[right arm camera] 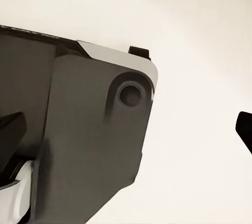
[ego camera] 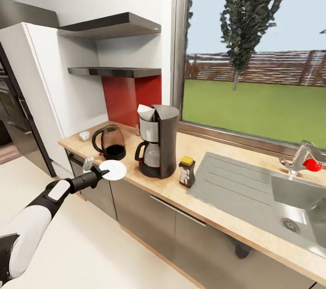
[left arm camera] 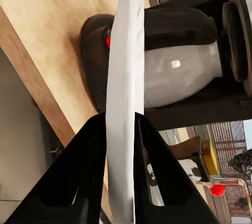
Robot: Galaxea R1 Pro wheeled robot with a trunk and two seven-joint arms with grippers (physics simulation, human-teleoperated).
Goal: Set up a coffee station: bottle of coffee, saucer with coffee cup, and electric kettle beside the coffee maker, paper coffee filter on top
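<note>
- The saucer (ego camera: pixel 113 170) is plain white, pinched between the black fingers (left arm camera: pixel 89 171) of the left gripper (ego camera: pixel 103 172).
- The left arm (ego camera: pixel 31 225) is white with black joints.
- The coffee maker (ego camera: pixel 157 140) is dark grey and black, with a clear glass carafe and a white paper filter (ego camera: pixel 145 111) on top.
- The electric kettle (ego camera: pixel 110 141), beside the coffee maker, is tinted brownish-clear with a black base and handle.
- The coffee bottle (ego camera: pixel 186 172), on the coffee maker's other side, is dark brown with a yellow lid.
- The countertop (ego camera: pixel 217 216) is pale wood grain.
- The wall panel (ego camera: pixel 122 99) behind the coffee maker is red.
- The sink (ego camera: pixel 253 185) is grey steel.
- The coffee cup (ego camera: pixel 84 135), beyond the kettle, is white.
</note>
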